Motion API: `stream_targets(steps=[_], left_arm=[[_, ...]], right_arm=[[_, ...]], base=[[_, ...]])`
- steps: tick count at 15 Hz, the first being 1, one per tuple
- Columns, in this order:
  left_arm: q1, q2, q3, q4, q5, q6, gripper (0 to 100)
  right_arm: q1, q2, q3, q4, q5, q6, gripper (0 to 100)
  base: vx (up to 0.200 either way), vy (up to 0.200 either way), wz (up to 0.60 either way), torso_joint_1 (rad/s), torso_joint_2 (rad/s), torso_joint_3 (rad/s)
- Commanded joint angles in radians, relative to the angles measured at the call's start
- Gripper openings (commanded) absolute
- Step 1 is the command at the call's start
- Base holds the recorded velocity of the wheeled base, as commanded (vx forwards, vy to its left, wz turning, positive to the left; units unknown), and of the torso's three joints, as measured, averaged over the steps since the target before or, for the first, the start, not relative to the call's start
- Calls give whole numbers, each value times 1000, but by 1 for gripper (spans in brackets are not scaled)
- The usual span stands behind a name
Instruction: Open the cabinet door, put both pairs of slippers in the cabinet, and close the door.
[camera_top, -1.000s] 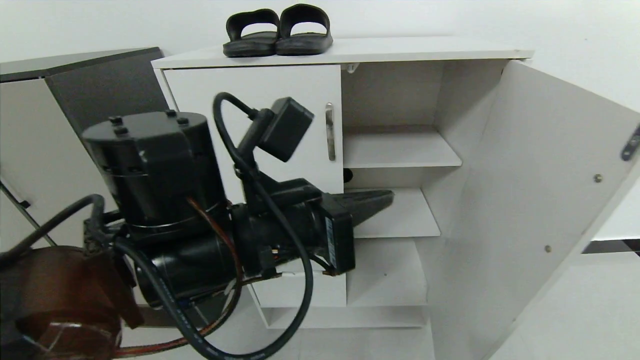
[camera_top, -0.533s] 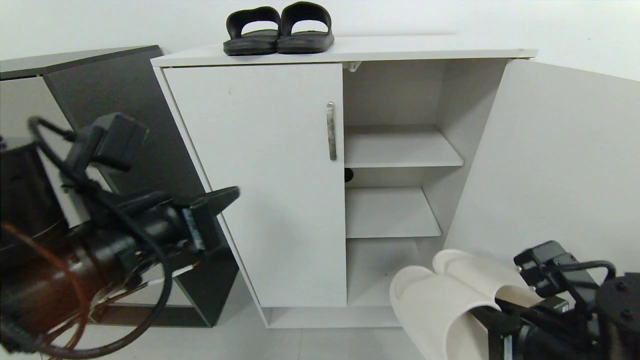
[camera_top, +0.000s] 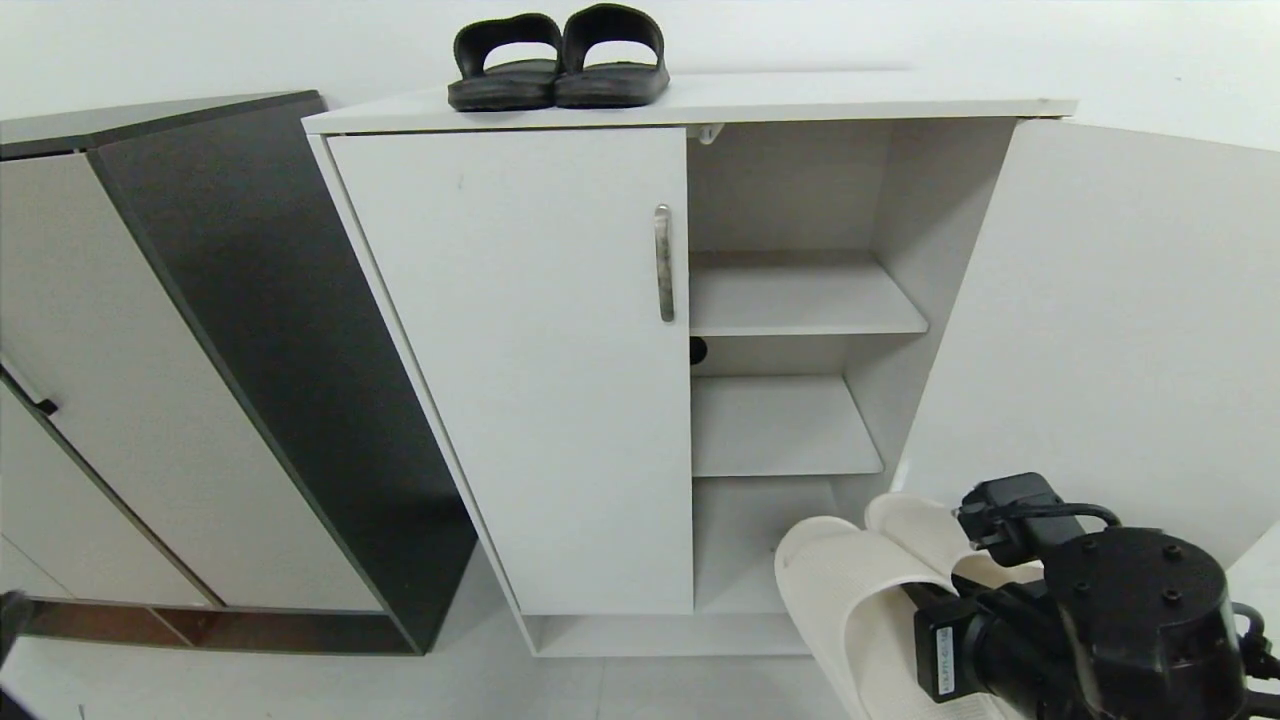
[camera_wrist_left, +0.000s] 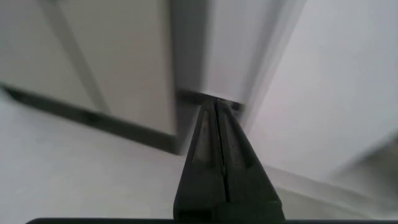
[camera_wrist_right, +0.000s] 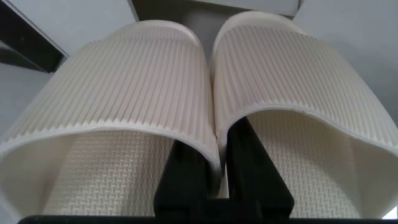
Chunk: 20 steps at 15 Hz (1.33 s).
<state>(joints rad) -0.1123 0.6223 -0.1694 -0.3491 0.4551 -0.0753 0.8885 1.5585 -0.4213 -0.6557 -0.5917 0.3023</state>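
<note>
2 pairs of slippers. Black pair (camera_top: 557, 60) sits atop the cabinet (camera_top: 860, 95), w/ L door (camera_top: 520, 350) shut and R door (camera_top: 1100, 320) open. Cream pair (camera_top: 860, 570), ribbed straps, side by side, is low before the open side, inner edges clamped by R hand (camera_wrist_right: 221, 155). L hand (camera_wrist_left: 216, 109): fingers together.

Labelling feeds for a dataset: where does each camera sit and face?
Head view: robot's head, looking forward and down at the white cabinet, right door open, black slippers on top; right arm lower right.
Left wrist view: left wrist, looking along the shut left gripper at blurred panels and floor.
Right wrist view: right wrist, looking along the right gripper clamped on the cream slippers.
Shared: head and right wrist views both show the cream slippers.
</note>
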Motion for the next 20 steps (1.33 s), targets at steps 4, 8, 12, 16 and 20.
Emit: stream_targets(steps=[4, 8, 12, 16, 20], left_arm=[[115, -622, 168, 312, -437, 45, 0], [115, -621, 168, 354, -400, 134, 0], [115, -621, 169, 351, -475, 118, 0], [115, -621, 169, 351, -475, 94, 0], [115, -621, 169, 351, -475, 97, 0]], right_arm=[[1, 37, 22, -30, 1, 0, 0], [43, 78, 35, -137, 1, -6, 0], [49, 81, 50, -170, -2, -5, 0], [49, 97, 41, -177, -14, 3, 0], [61, 232, 29, -297, -73, 34, 0]], base=[[0, 0, 0, 0, 0, 0], [0, 0, 0, 0, 0, 0], [0, 0, 0, 0, 0, 0], [0, 0, 0, 0, 0, 0], [0, -100, 0, 1, -2, 1]])
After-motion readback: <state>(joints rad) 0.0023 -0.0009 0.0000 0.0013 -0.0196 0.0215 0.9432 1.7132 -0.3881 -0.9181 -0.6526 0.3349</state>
